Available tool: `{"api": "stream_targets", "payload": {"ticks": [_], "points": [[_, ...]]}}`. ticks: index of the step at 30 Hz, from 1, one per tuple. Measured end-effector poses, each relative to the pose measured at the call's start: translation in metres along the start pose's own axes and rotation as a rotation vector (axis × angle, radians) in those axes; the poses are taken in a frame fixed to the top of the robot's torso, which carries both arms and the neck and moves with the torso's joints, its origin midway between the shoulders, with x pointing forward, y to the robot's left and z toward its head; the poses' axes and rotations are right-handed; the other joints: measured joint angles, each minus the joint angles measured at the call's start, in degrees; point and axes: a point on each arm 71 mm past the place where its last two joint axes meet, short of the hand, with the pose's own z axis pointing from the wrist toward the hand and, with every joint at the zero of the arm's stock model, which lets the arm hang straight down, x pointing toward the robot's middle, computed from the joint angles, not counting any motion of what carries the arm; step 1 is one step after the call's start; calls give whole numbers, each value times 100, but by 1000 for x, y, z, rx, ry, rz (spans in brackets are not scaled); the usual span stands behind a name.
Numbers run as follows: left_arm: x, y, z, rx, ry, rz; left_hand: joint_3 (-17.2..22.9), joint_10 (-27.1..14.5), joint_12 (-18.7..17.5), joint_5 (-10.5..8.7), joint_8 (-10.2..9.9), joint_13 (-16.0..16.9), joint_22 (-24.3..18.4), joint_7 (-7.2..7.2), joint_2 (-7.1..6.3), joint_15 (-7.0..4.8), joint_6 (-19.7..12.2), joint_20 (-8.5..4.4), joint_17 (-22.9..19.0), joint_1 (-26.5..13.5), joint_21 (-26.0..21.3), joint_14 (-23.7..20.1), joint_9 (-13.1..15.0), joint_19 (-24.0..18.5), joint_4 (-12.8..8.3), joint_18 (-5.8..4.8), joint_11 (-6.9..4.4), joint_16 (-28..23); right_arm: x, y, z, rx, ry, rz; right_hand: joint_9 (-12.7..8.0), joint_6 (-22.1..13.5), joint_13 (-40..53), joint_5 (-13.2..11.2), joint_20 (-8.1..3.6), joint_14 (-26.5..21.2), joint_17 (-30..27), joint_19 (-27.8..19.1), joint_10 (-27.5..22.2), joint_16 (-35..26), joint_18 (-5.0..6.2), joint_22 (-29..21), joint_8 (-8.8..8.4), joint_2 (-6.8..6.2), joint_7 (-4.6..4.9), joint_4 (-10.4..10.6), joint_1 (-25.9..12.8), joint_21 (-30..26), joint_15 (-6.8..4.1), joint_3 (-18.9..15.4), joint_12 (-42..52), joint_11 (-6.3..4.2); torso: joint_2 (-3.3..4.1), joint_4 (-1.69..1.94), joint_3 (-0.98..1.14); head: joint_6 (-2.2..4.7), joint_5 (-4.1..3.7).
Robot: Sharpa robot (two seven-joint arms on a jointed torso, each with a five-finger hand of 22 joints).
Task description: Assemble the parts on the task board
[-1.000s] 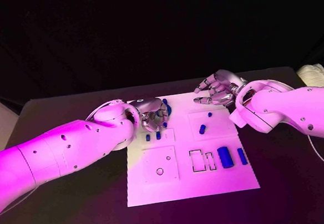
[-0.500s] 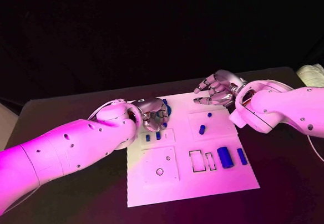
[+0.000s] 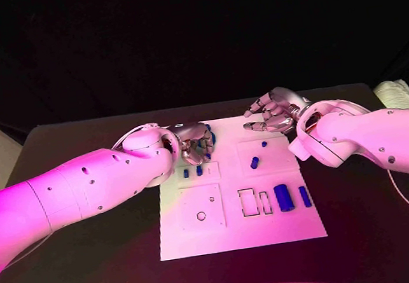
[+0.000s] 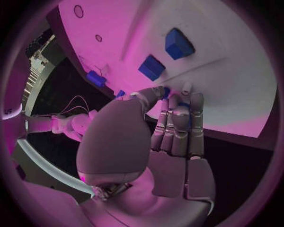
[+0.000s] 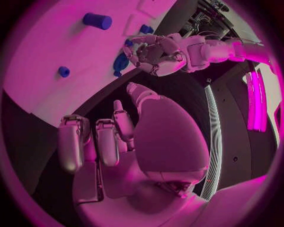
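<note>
Parts of blue plastic (image 3: 283,197) lie on the flat white task board (image 3: 242,235); a dark blue piece (image 3: 209,138) at its far left corner is grasped under the silver left hand (image 3: 196,147). Beside the far right corner, the silver right hand (image 3: 272,113) is held curled, apparently with nothing in it.

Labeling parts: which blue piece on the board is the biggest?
The thick blue cylinder lying near the task board's right edge, beside the empty rectangular slots. The slim bar alongside it is thinner; the other pieces are shorter.

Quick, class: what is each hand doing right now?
Left hand: fingers on a blue part at the task board's far edge.
Right hand: open, holding nothing.
</note>
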Motion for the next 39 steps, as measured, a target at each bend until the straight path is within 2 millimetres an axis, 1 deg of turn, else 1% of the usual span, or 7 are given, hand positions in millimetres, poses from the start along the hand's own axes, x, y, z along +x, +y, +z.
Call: {"api": "stream_targets", "payload": {"ticks": [3, 8, 9, 17, 24, 31, 39], "points": [[0, 0, 0, -1, 3, 0, 42, 62, -44, 0, 0, -47, 50, -3, 0, 1, 80, 2, 20, 0, 49, 45, -14, 62, -42, -1, -1, 49, 0, 0, 0, 0, 0, 0, 0, 0, 0, 0, 0, 0, 0, 0, 0, 0, 0, 0, 0, 0, 0, 0, 0, 0, 0, 0, 0, 0, -2, 1, 0, -2, -2], [-1, 0, 1, -4, 4, 0, 138, 278, -116, 0, 0, -94, 227, -18, 107, -32, 275, -22, 166, 10, 188, 179, -31, 193, -138, 0, -57, 150, 0, 0, 0, 0, 0, 0, 0, 0, 0, 0, 0, 0, 0, 0, 0, 0, 0, 0, 0, 0, 0, 0, 0, 0, 0, 0, 0, 0, -4, 0, -2, -2, -4], [0, 0, 1, -5, 6, 0, 192, 415, -156, 0, -5, -102, 320, -34, 187, -62, 401, -47, 251, 24, 276, 276, -35, 277, -192, 0, -82, 207, 0, 0, 0, 0, 0, 0, 0, 0, 0, 0, 0, 0, 0, 0, 0, 0, 0, -1, 0, 0, 0, 0, 0, 0, 0, 0, 0, 0, -4, 0, -2, -2, -4], [-1, 0, 2, -5, 3, -4, 342, 772, -454, -22, -50, -202, 577, -88, 273, -136, 671, -113, 345, -41, 495, 421, -55, 440, -345, 0, -132, 261, 0, 0, 0, -1, 0, 0, 0, 0, 0, 0, 0, 0, 0, 0, 0, -23, 0, -1, 44, 0, 0, 0, 0, 0, 0, 0, 0, 0, -5, 1, -1, 3, -8], [0, 1, 1, -4, -7, -12, 347, 881, -584, -33, -116, -238, 680, -66, 326, -136, 733, -123, 349, -97, 564, 461, -55, 511, -382, 0, -146, 261, 0, 0, 0, -1, 1, 1, 0, 0, 0, 0, 0, 0, 0, 0, 0, -22, 0, -2, 44, 0, 0, 0, 0, 0, 0, 0, 0, 0, -5, 1, -1, 3, -8], [0, 6, -6, -2, -29, -44, 347, 922, -684, -35, -146, -245, 699, -85, 317, -135, 757, -128, 378, -183, 564, 502, -55, 548, -382, 0, -143, 290, 0, 0, -1, -1, 0, 0, 0, 0, 0, 0, 0, 0, 4, 0, 0, -23, 0, -2, 44, 0, 0, 0, 0, 0, 0, 0, 0, 0, -3, 0, -3, 19, -25], [-17, 8, -20, 22, -93, -136, 331, 942, -741, -35, -147, -252, 699, -85, 310, -134, 757, -123, 421, -235, 564, 542, -48, 553, -398, -1, -123, 290, -1, 0, -1, 0, -1, 0, 0, 0, 0, 0, 0, 0, 4, 0, 0, -22, 0, -3, 44, 0, 0, 0, 0, 0, 0, 0, 0, 0, -10, 3, -5, 28, -35]]}}
